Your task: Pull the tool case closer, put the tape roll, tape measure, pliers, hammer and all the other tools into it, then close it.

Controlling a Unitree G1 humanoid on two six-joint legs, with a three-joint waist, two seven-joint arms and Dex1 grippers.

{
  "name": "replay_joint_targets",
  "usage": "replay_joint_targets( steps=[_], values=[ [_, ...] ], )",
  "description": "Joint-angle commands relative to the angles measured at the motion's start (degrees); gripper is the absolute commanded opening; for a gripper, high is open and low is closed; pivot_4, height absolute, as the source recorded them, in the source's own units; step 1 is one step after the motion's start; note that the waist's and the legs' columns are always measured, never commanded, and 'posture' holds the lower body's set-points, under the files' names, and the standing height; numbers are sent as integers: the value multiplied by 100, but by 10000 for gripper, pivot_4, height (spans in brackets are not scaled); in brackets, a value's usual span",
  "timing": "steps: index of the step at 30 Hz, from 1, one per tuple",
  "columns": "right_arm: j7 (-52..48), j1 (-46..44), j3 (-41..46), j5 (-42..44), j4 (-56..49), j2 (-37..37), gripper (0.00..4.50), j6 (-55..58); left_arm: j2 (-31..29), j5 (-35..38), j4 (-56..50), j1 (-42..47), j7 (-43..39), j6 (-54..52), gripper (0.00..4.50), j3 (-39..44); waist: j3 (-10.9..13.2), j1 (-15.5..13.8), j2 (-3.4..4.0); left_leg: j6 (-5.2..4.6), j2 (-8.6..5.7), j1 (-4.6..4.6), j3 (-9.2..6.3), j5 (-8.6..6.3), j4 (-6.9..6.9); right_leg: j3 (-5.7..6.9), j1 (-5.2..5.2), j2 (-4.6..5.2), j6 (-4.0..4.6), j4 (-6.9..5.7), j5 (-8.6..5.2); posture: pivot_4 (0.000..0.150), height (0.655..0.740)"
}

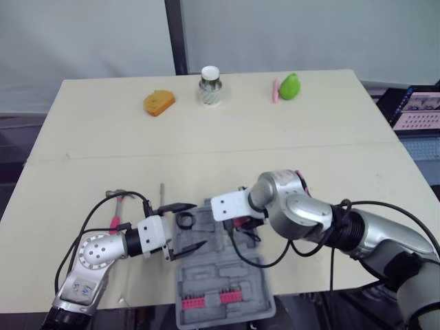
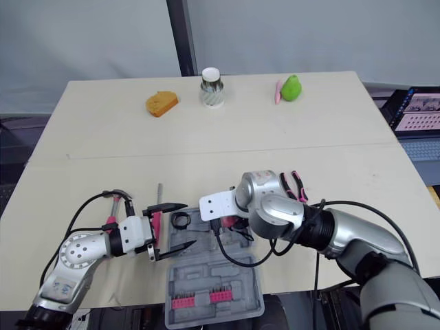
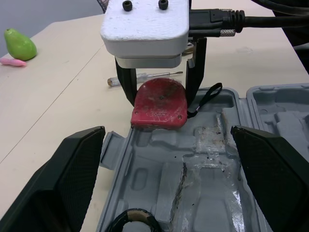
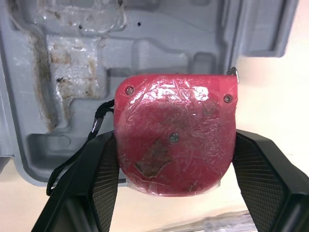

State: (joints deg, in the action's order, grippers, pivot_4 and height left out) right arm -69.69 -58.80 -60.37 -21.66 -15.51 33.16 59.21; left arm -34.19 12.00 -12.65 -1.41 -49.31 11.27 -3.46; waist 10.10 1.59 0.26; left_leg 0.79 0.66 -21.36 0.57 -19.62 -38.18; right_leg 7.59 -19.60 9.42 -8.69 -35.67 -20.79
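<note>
The grey tool case (image 1: 227, 313) lies open at the table's near edge. My right gripper (image 4: 176, 159) is shut on the red tape measure (image 4: 174, 140) and holds it low over the case's far rim, seen in the left wrist view as the tape measure (image 3: 159, 106). My left gripper (image 1: 182, 225) is open at the case's left end, its fingers (image 3: 63, 183) spread wide. The black tape roll (image 1: 184, 220) lies in the case between them. The hammer (image 1: 117, 206) and a screwdriver (image 1: 162, 196) rest on the table to the left. The pink-handled pliers (image 2: 292, 185) lie behind my right arm.
A row of red bits (image 1: 210, 297) sits in the case's near half. Along the table's far side stand an orange object (image 1: 159, 102), a jar (image 1: 210, 86), a green pear (image 1: 289, 86) and a pink item (image 1: 276, 89).
</note>
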Motion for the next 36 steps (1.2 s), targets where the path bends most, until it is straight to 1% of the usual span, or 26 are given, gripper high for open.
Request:
replay_joint_targets(
  steps=[1, 9, 29, 31, 32, 33, 36],
  values=[
    [-42, -80, 66, -65, -132, 9, 29168, 16, 31, 5, -159, -49, 40, 60, 45000, 8, 0, 2, 0, 0, 0, 0, 0, 0, 0, 0, 0, 0, 0, 0, 0, 1500, 7400],
    [-18, 45, 44, -71, -81, 71, 29168, -143, 46, 0, -199, -80, 52, 51, 45000, 1, 0, 1, 0, 0, 0, 0, 1, 0, 0, 0, 0, 0, 0, 0, 0, 1500, 7400],
    [157, 332, 153, -315, 218, -54, 29168, -419, 89, -8, -294, -21, 101, -94, 45000, -52, 0, 1, 0, 0, 0, 0, 0, 0, 0, 0, 0, 0, 0, -1, 0, 1500, 7400],
    [171, 334, 174, -323, 228, -64, 39500, -435, 95, -8, -299, -17, 102, -104, 45000, -55, 0, 2, 0, 0, 0, 0, 0, 0, 0, 0, 0, 0, 0, -1, 0, 1500, 7400],
    [176, 332, 185, -327, 236, -70, 42627, -444, 98, -8, -295, -13, 102, -107, 45000, -56, 0, 2, 0, 0, 0, 0, 0, 0, 0, 0, 0, 0, 0, -1, 0, 1500, 7400],
    [179, 332, 193, -331, 244, -75, 44669, -452, 100, -9, -291, -9, 101, -110, 45000, -56, 0, 2, 0, 1, 0, 0, 0, 0, 0, 0, 0, 0, 0, -1, 0, 1500, 7400],
    [173, 321, 222, -336, 238, -78, 44669, -462, 104, -6, -286, -4, 101, -113, 45000, -54, 0, 2, 0, 1, 0, 0, 1, 0, 0, 0, 0, 0, 0, -1, 0, 1500, 7400]
  ],
)
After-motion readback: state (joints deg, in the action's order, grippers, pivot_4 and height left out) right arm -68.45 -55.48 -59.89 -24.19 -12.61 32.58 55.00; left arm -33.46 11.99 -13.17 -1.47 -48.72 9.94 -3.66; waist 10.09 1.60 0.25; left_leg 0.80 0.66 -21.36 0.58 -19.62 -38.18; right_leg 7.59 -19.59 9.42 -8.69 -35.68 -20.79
